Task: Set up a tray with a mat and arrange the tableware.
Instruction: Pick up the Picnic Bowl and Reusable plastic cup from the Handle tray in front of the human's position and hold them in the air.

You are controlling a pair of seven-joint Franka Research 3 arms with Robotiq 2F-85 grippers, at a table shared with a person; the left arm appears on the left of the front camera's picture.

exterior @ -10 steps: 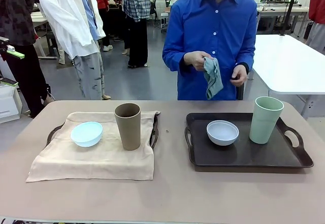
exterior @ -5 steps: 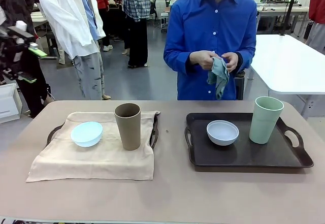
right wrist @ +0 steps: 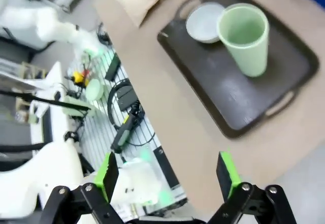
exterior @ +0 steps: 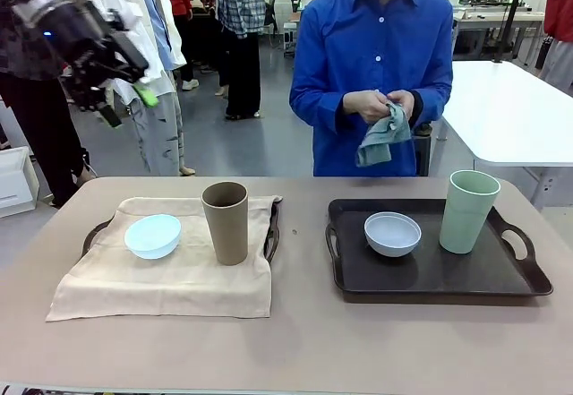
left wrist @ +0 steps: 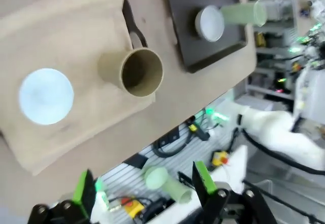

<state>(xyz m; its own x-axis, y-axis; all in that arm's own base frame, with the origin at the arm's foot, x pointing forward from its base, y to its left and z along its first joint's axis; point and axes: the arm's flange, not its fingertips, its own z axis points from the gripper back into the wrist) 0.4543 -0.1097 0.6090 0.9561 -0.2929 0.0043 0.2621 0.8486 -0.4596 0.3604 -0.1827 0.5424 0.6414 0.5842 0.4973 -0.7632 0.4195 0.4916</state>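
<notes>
Both grippers are wide open with nothing in them. Left gripper point(exterior: 128, 107) hangs high over the tabletop's near left edge. Right gripper point(right wrist: 166, 170) looks down on the right tray point(exterior: 430, 274).

Left tray point(exterior: 271, 234) has the mat point(exterior: 170, 274): blue bowl point(exterior: 152, 236) near its left edge, brown cup point(exterior: 226, 222) near its right edge. Right tray is bare: white bowl point(exterior: 392, 233) left of centre, green cup point(exterior: 468, 211) right of centre. Person point(exterior: 376, 55) holds a cloth point(exterior: 380, 140).

My guess is brown cup next. Drop straight down, clamp below the rim and lift vertically so the mat doesn't drag.
</notes>
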